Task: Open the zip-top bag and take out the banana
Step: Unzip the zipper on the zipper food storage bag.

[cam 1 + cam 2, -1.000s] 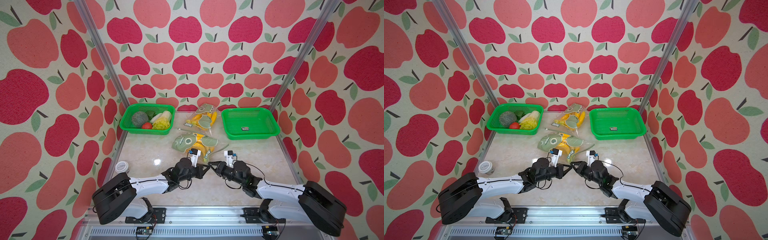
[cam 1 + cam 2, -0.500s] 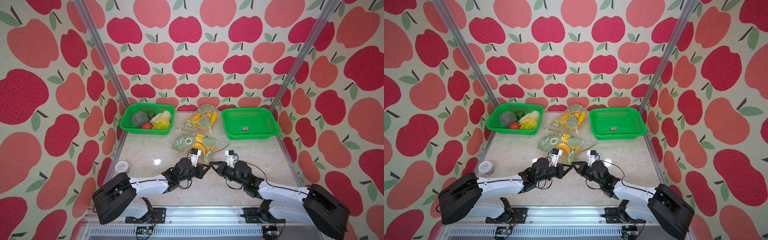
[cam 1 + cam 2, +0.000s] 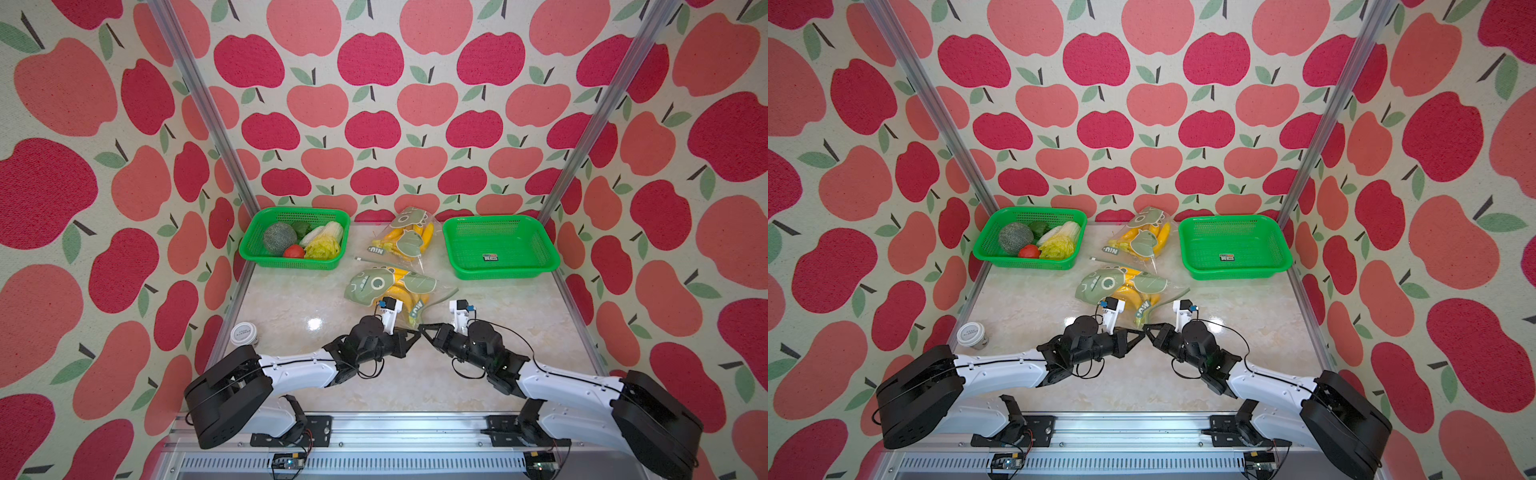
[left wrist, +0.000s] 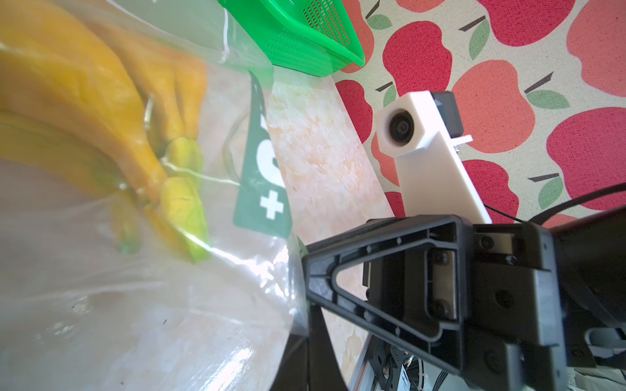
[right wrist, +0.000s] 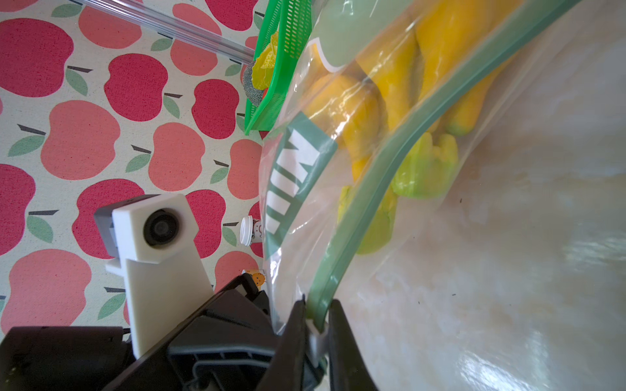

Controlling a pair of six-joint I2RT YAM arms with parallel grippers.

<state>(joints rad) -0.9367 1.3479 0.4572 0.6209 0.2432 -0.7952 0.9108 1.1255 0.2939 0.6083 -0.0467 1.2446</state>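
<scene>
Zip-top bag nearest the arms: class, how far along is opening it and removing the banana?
Done: both end effectors are at its near corner. In hand: left end effector pinches the zip-top bag; right end effector grips its green zip strip. Left: strip looks sealed, bananas inside.

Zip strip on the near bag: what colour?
Green zip strip, clearest in the right wrist view.

The left arm (image 3: pixel 299 370) and right arm (image 3: pixel 569 384) are white tubes between black joints. Thin black cables (image 4: pixel 582 200) loop at each wrist beside a white camera block (image 4: pixel 426 162); black triangular fingers (image 4: pixel 372 245) show screws.
</scene>
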